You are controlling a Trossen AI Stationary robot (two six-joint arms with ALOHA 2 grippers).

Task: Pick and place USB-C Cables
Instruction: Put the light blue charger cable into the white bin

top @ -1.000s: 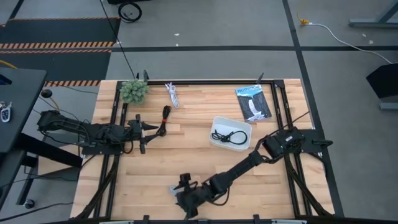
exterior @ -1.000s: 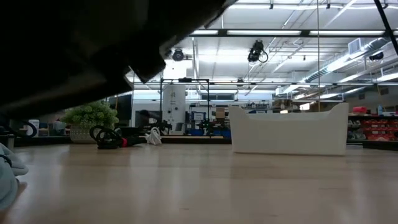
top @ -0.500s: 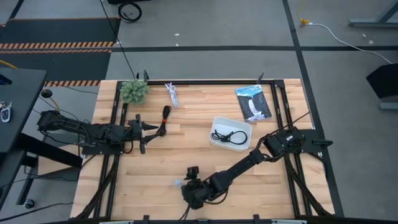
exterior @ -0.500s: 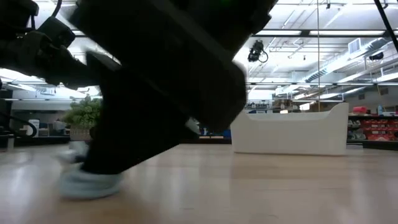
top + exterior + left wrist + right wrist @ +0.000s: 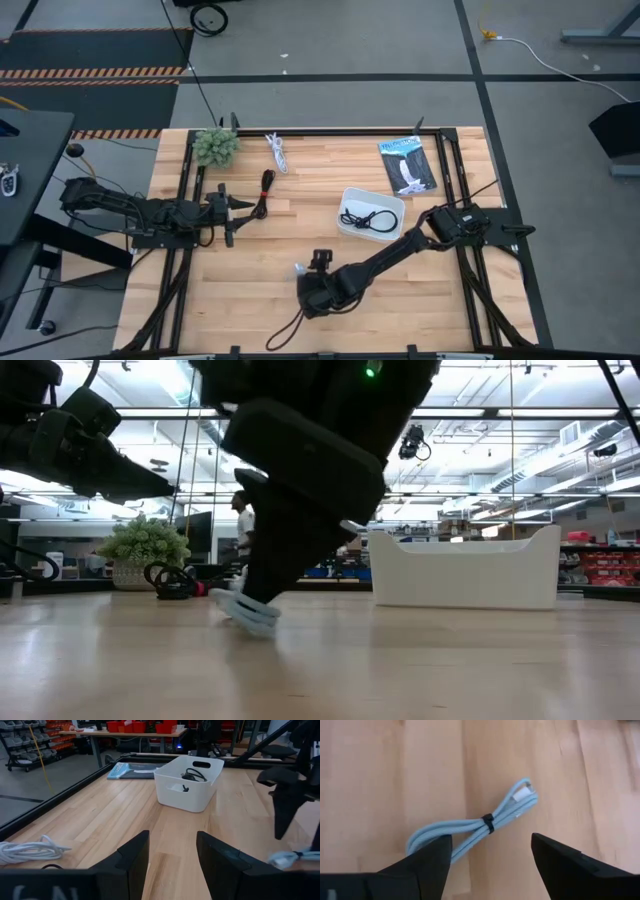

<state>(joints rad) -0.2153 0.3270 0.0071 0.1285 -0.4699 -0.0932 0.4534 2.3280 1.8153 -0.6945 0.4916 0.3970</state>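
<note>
The light blue-grey cable (image 5: 475, 827), bundled with a dark tie, lies flat on the wood near the table's middle (image 5: 298, 268). My right gripper (image 5: 490, 840) is open above it, a finger on either side (image 5: 250, 600). The white cable (image 5: 277, 152) lies by the far edge. The black cable with the red band (image 5: 265, 188) lies just ahead of my open left gripper (image 5: 243, 208). The plain black cable (image 5: 368, 218) lies inside the white tray (image 5: 352, 195). My right gripper points down over the light blue-grey cable, with one finger (image 5: 427, 857) beside the cable's looped end (image 5: 412, 845). I cannot tell whether that finger touches it. The cable lies on the table.
A flat black packet with a blue label (image 5: 408, 165) lies by the far right corner, and a small potted plant (image 5: 215, 147) stands at the far left. A thin dark cord (image 5: 288, 330) runs near the near edge. Bare wood lies between the tray and the left arm.
My right gripper has moved from the near edge toward the table's middle and the tray, staying open. The light blue-grey cable has slid along the table with it, away from the near edge.
</note>
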